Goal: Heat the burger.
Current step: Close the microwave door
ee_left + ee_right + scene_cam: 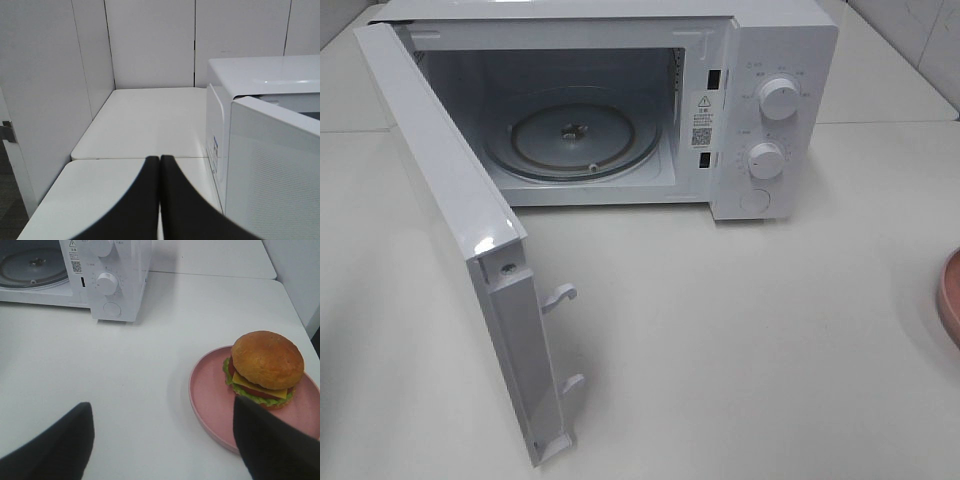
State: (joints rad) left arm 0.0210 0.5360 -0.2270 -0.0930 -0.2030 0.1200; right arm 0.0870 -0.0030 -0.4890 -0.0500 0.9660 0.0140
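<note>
Your left gripper (159, 170) was pressed shut on nothing; your right gripper (162, 440) stood wide, empty. Just beyond it the burger (265, 367) sat on the pink plate (210, 395), right of the open microwave (760, 110).

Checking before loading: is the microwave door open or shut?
Open. The microwave door is swung wide toward the camera, and the glass turntable inside is bare.

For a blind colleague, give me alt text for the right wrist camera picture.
A burger sits on a pink plate on a white table, just beyond the open right gripper's dark fingers. Beyond stands a white microwave, its glass turntable visible.
</note>
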